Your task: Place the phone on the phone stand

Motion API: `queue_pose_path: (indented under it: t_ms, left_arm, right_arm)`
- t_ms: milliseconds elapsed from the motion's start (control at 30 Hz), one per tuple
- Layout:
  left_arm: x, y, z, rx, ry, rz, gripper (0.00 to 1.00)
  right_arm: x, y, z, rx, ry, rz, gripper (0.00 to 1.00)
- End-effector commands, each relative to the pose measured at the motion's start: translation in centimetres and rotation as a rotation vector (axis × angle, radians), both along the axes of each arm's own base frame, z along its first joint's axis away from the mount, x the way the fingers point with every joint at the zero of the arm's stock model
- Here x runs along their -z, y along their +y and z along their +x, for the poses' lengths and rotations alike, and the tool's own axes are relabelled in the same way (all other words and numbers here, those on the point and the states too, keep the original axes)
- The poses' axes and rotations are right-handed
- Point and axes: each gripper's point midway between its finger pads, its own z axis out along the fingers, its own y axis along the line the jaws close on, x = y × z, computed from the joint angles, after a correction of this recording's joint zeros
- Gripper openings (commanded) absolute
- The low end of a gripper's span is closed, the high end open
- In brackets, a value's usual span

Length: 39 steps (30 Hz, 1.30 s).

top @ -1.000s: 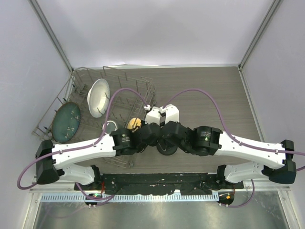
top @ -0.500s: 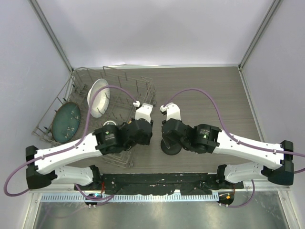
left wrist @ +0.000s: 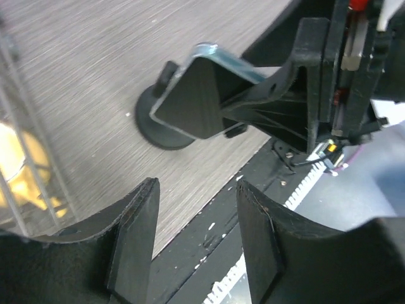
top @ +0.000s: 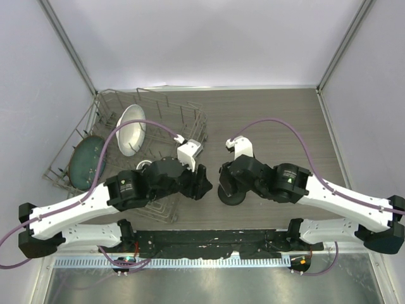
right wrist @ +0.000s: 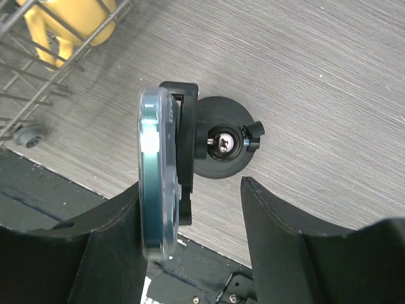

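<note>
The phone (right wrist: 155, 183) stands on edge against the holder of the phone stand (right wrist: 221, 149), whose round black base rests on the wood table. My right gripper (right wrist: 190, 221) is open, with the phone's edge just beside its left finger and the stand's base between the fingers. In the left wrist view the phone (left wrist: 190, 101) leans on the stand (left wrist: 161, 130), with the right gripper behind it. My left gripper (left wrist: 196, 228) is open and empty, a short way from the stand. From above, the stand base (top: 233, 195) lies under the right gripper (top: 226, 179); the left gripper (top: 201, 180) is to its left.
A wire dish rack (top: 161, 123) stands at the left with a white bowl (top: 131, 130), a green plate (top: 87, 161) and a yellow object (right wrist: 69, 19) in it. The black mounting rail (top: 209, 240) runs along the near table edge.
My left gripper has risen. My right gripper has shifted slightly right and the two grippers now stand apart.
</note>
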Motion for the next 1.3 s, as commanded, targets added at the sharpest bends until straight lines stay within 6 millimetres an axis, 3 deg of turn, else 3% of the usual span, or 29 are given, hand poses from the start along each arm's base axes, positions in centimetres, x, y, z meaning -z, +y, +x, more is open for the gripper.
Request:
queue_pose_path:
  t_ms: [0,167,400,567,700,1133,1200,1267]
  left_arm:
    - [-3.8,-2.8,-1.1,0.189,-0.107,-0.158,0.56]
    - [-4.1,-2.5,0.5,0.207,-0.135,-0.152,0.58]
    - [-2.6,-2.9,1.2,0.23,-0.064,-0.156,0.58]
    - [-2.1,-3.0,1.0,0.236,-0.052,-0.161,0.58]
    - [-1.9,-2.7,1.1,0.224,-0.053,-0.159,0.58]
    - [-2.5,-1.9,0.9,0.222,-0.073,-0.167,0.61]
    - [-2.7,-1.8,0.8,0.227,-0.076,-0.172,0.62]
    - [-2.8,-1.8,0.8,0.231,-0.081,-0.172,0.62]
  right_arm:
    - [-2.5,-0.1,-0.7,-0.023,-0.015,0.115,0.6]
    - [-3.4,-0.7,-1.1,-0.044,-0.052,0.19,0.54]
    - [-4.0,-1.2,-0.5,-0.022,-0.085,0.182,0.23]
    - [-4.3,-1.0,-0.3,-0.037,-0.101,0.175,0.21]
    - [-4.2,-0.4,0.0,-0.038,-0.099,0.163,0.32]
    - [-4.1,0.4,0.8,-0.038,-0.106,0.107,0.35]
    - [-3.9,0.5,0.7,-0.06,-0.105,0.09,0.31]
    - [-3.9,0.6,0.7,-0.088,-0.113,0.072,0.21]
